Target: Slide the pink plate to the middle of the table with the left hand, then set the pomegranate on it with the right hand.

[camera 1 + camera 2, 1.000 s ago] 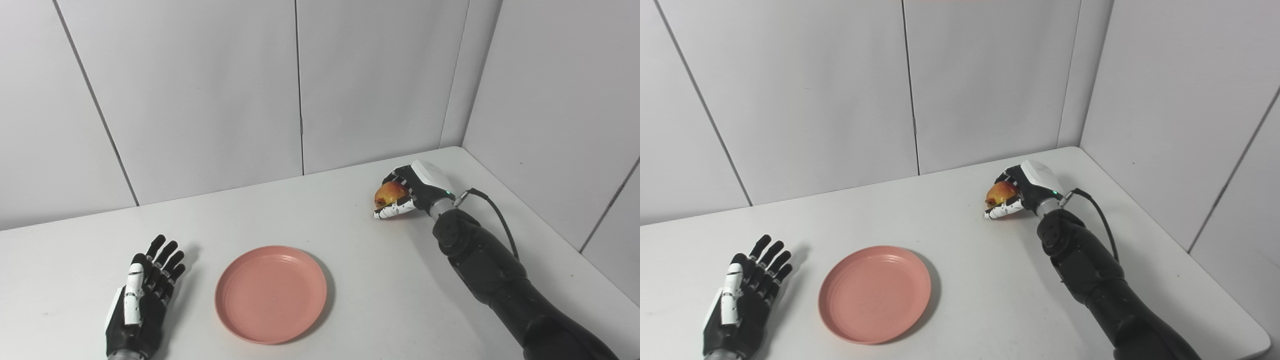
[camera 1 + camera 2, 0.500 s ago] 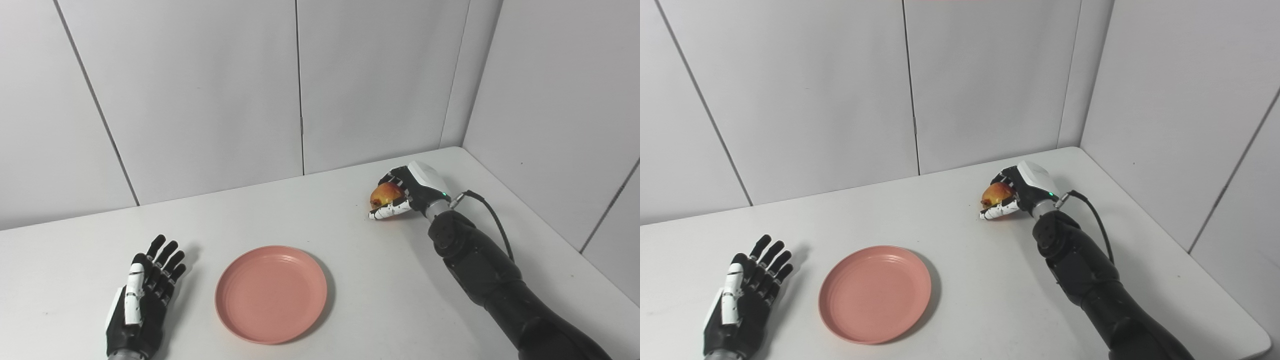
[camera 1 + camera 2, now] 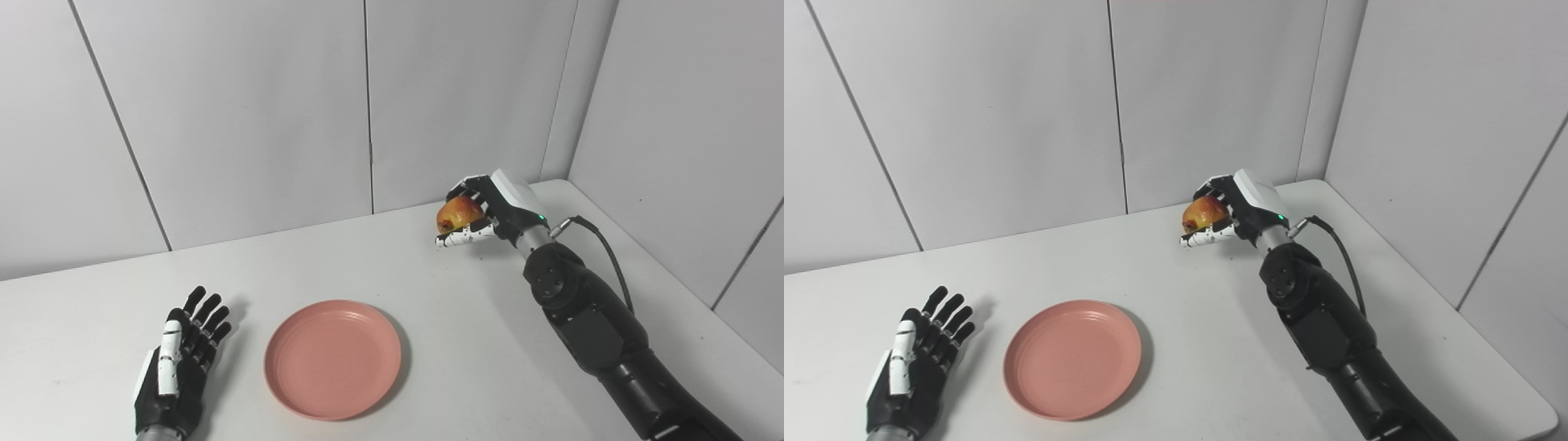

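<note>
The pink plate [image 3: 332, 358] lies flat near the table's front, a little left of centre, with nothing on it. My right hand [image 3: 490, 211] is shut on the pomegranate [image 3: 452, 214], a yellow-red fruit, and holds it in the air above the back right of the table. In the right eye view the pomegranate [image 3: 1203, 214] shows between the fingers [image 3: 1203, 239] and the palm, well right of and behind the plate [image 3: 1072, 358]. My left hand [image 3: 177, 367] rests open on the table just left of the plate, apart from it, fingers spread.
The white table [image 3: 429, 294] is closed in by grey wall panels at the back and right. A black cable [image 3: 603, 245] loops from the right wrist. The table's right front edge shows in the right eye view.
My right hand has lifted the pomegranate off the table and carried it up and a little left. The left hand and the plate have stayed put.
</note>
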{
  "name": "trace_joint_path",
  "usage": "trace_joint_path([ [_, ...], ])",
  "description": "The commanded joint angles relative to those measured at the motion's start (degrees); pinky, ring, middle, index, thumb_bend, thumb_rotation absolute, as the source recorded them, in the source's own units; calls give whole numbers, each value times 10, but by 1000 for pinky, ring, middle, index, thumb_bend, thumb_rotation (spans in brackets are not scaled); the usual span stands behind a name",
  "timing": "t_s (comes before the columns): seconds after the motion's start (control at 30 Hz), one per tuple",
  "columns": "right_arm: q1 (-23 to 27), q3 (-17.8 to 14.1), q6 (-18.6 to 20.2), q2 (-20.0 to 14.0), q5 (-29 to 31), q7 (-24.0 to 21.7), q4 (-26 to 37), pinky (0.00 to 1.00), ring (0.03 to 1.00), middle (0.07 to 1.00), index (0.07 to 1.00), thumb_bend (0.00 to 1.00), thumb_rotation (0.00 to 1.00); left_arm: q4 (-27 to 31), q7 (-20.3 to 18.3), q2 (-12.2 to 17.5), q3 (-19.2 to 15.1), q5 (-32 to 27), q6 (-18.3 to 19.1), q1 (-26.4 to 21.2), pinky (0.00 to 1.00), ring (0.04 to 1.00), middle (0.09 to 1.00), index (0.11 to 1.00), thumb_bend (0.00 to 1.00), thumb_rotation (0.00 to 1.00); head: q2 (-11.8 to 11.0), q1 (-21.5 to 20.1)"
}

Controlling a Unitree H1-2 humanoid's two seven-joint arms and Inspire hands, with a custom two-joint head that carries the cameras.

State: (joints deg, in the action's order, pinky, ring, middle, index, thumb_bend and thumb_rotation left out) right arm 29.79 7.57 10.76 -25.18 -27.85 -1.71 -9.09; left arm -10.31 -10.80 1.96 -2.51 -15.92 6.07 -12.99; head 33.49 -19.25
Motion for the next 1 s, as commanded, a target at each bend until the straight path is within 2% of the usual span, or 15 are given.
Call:
trace_joint_path([
  [0.0, 19, -1, 15, 3, -9, -4, 42, 251, 300, 365, 400, 480, 171, -6, 13, -5, 9, 18, 19, 15, 913, 912, 917, 911, 403, 1000, 2, 6],
  [0.13, 14, 14, 27, 18, -29, -27, 102, 287, 349, 415, 465, 470, 144, 0, 21, -9, 18, 39, 11, 17, 912, 913, 918, 911, 403, 1000, 4, 19],
  [0.23, 14, 22, 29, 35, -29, -44, 134, 286, 334, 392, 434, 467, 126, 2, 28, -12, 23, 56, 5, 18, 906, 913, 922, 916, 403, 1000, 7, 31],
  [0.37, 15, 34, 33, 54, -37, -62, 158, 288, 335, 395, 448, 473, 118, 5, 41, -22, 24, 71, 1, 19, 905, 911, 918, 913, 405, 1000, 12, 51],
  [0.43, 16, 41, 29, 66, -39, -69, 164, 274, 319, 380, 432, 465, 94, 4, 49, -27, 25, 79, -3, 18, 902, 909, 917, 911, 413, 1000, 14, 60],
  [0.57, 16, 57, 24, 85, -54, -75, 170, 283, 339, 409, 470, 470, 186, 3, 60, -39, 25, 90, -14, 17, 893, 909, 919, 913, 410, 1000, 21, 82],
  [0.73, 13, 80, 11, 103, -65, -84, 171, 256, 307, 376, 445, 477, 134, 4, 73, -49, 33, 108, -23, 15, 898, 920, 930, 927, 403, 1000, 30, 112],
  [0.87, 6, 94, 9, 117, -64, -87, 167, 283, 339, 400, 458, 478, 143, 2, 88, -60, 36, 120, -31, 13, 894, 919, 932, 927, 393, 1000, 37, 138],
  [0.97, 0, 105, 11, 126, -61, -95, 164, 299, 361, 415, 478, 476, 113, 8, 100, -68, 40, 130, -27, 12, 895, 921, 932, 928, 382, 1000, 42, 156],
])
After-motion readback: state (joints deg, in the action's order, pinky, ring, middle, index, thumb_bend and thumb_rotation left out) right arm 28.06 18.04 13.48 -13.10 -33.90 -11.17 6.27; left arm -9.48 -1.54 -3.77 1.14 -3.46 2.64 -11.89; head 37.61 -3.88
